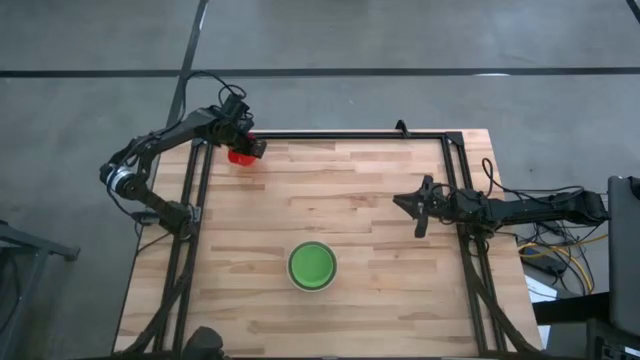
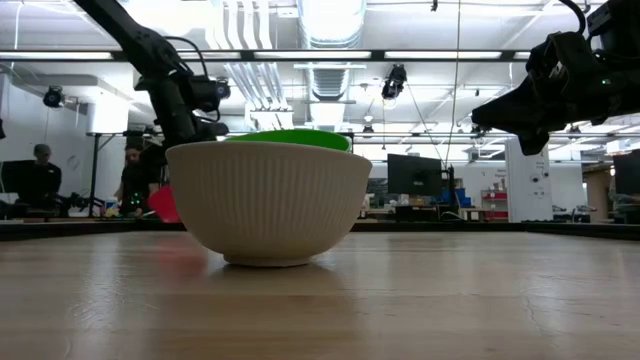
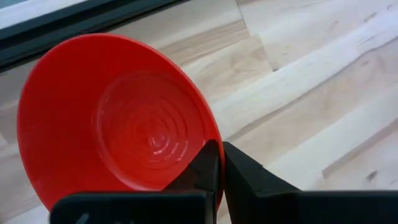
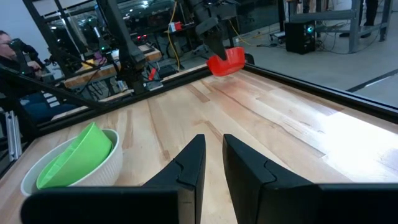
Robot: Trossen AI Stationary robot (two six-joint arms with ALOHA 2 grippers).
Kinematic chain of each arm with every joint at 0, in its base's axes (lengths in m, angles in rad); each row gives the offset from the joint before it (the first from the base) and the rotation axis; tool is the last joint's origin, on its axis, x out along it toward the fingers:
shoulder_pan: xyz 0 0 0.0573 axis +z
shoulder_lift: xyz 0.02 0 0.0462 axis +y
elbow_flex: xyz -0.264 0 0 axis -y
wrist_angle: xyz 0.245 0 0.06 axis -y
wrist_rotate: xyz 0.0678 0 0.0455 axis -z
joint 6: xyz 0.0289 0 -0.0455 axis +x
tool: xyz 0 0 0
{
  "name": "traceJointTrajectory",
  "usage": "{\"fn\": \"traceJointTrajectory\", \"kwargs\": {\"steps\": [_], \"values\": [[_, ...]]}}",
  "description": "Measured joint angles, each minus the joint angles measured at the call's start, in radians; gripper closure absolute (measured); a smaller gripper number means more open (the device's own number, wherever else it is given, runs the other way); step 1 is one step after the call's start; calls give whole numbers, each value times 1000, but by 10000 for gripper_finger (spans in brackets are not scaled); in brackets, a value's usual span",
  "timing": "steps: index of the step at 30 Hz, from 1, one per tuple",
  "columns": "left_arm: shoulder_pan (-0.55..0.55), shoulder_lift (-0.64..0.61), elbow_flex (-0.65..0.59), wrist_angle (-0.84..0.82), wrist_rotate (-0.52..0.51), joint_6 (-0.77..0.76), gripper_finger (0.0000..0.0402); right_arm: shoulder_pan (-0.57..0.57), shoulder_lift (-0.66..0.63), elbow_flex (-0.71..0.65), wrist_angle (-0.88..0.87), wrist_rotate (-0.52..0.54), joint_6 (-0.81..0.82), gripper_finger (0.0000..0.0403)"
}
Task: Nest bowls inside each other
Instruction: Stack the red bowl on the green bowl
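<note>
A red bowl [image 3: 124, 124] hangs tilted near the table's far left corner, with my left gripper [image 3: 219, 149] shut on it; in the high view the gripper [image 1: 248, 143] stands just above the bowl [image 1: 238, 156]. Near the table's middle front stands a whitish ribbed bowl [image 2: 268, 205]. A green bowl [image 2: 295, 138] lies tilted inside it, leaning on its wall. My right gripper [image 1: 415, 205] waits level at the table's right side. Its fingers [image 4: 193, 158] stand a narrow gap apart with nothing between them. My left gripper holds the red bowl by its rim [image 3: 210, 127], one finger inside the bowl and the other outside against the wall. The fingers come slanting down from above. The bowl hangs tilted, its opening turned sideways, and looks lifted clear of the table in the right wrist view [image 4: 227, 62].
A black frame rail [image 1: 350, 133] runs along the table's far edge and down both sides. Bare wood [image 1: 340, 200] lies between the red bowl and the stacked bowls. People sit at desks [image 2: 40, 175] in the room beyond the table.
</note>
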Motion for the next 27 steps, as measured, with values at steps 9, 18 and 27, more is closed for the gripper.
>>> {"fn": "traceJointTrajectory", "kwargs": {"steps": [9,18,27], "values": [[-30,0,24,-3,-35,-22,385,0,0,0,0,0,0,349],[-84,-1,85,-11,-67,-8,386,0,0,0,0,0,0,349],[-174,-1,200,-88,-232,-5,386,0,0,0,0,0,0,349]]}}
